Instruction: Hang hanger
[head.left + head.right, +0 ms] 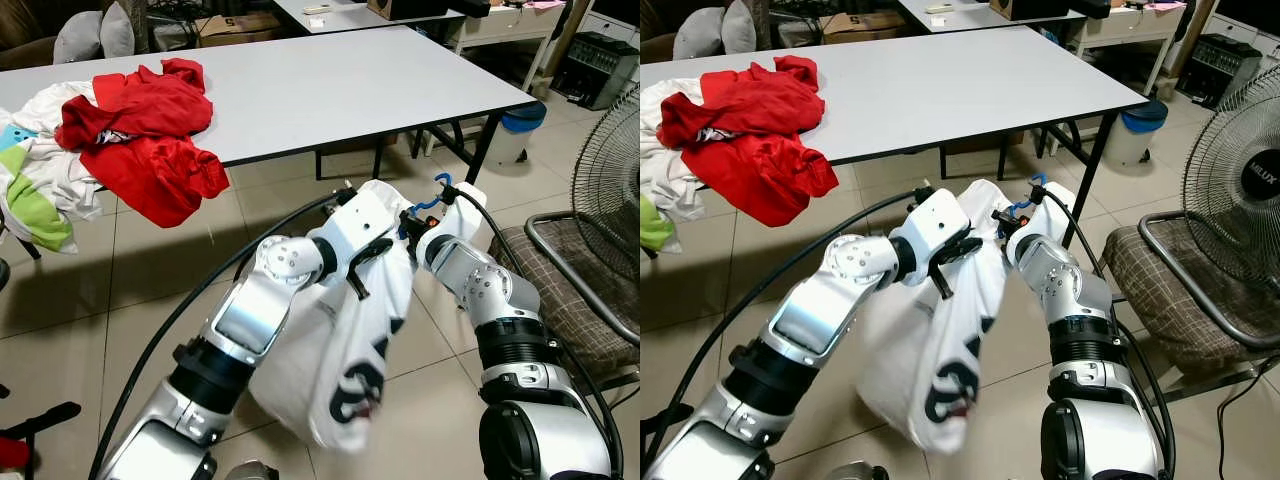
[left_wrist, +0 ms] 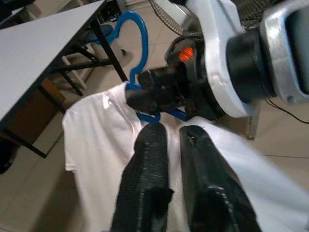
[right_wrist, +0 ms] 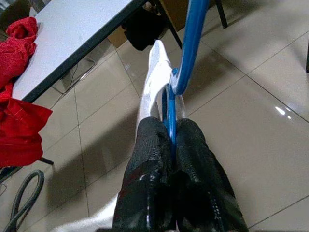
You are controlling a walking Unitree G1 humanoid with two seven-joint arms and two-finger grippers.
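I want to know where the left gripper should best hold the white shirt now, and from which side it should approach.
Probably the shoulder fabric of the white shirt, just beside the collar, coming from the robot's left. The right gripper already pinches the blue hanger at its neck, so that spot is taken. The left gripper already points at the cloth just below it, and the shirt hangs loose beneath.

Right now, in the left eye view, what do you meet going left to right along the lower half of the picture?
Left arm → white shirt → right arm → chair.
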